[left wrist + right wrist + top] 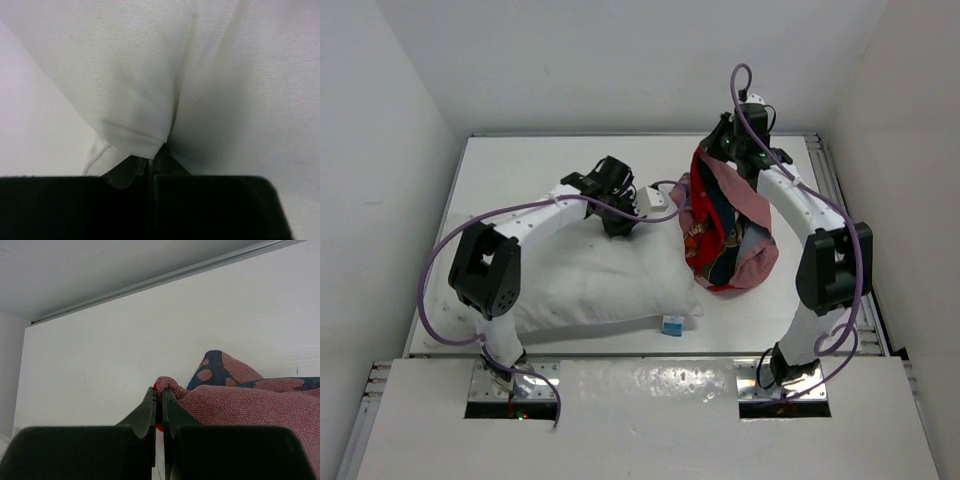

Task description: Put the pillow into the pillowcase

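Note:
The white pillow (595, 285) lies on the table's left half, its right end reaching the pillowcase. My left gripper (617, 222) is shut on a pinched fold of the pillow's fabric at its far edge; that fold (140, 135) shows between the jaws in the left wrist view. The red pillowcase (725, 225) hangs bunched, pink reverse with dark blue marks showing. My right gripper (735, 150) holds its top edge lifted above the table. In the right wrist view my right gripper (159, 392) is shut on the pillowcase's edge (240, 400).
My left wrist camera's white housing shows by the pillow's far right corner. A small blue-and-white tag (672, 325) lies at the pillow's near right corner. White walls enclose the table (540, 170) on left, back and right.

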Controlling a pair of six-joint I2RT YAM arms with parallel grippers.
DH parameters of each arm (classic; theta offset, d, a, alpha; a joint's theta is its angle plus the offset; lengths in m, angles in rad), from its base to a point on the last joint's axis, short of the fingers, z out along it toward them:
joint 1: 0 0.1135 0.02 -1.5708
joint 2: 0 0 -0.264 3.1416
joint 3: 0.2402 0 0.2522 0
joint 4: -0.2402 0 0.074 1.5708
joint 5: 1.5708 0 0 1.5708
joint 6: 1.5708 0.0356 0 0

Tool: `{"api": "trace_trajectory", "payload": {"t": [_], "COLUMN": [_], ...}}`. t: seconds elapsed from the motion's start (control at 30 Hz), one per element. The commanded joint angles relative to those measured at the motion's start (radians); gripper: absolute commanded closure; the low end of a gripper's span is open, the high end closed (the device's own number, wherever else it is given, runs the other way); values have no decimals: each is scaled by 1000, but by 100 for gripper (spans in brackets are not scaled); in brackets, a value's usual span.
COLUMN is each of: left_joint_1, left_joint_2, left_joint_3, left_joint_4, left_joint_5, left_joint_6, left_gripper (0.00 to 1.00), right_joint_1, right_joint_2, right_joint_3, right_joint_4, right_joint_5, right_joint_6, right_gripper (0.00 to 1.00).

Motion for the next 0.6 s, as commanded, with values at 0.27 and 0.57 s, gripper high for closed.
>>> {"api": "trace_trajectory", "payload": {"t": [0.27, 0.57], "left_joint_1": [-89, -178], "left_joint_2": [-77, -16], "left_joint_3": [510, 476], "left_joint_4": [-403, -326], "left_joint_5": [132, 59], "left_joint_6": [42, 23], "left_gripper": [100, 100], "right_joint_1": [28, 48], "right_joint_2": [80, 45], "right_joint_3": [113, 76], "right_joint_4": [65, 82], "right_joint_5": [22, 16], "right_joint_6": [41, 45], "right_gripper": [100, 100]}}
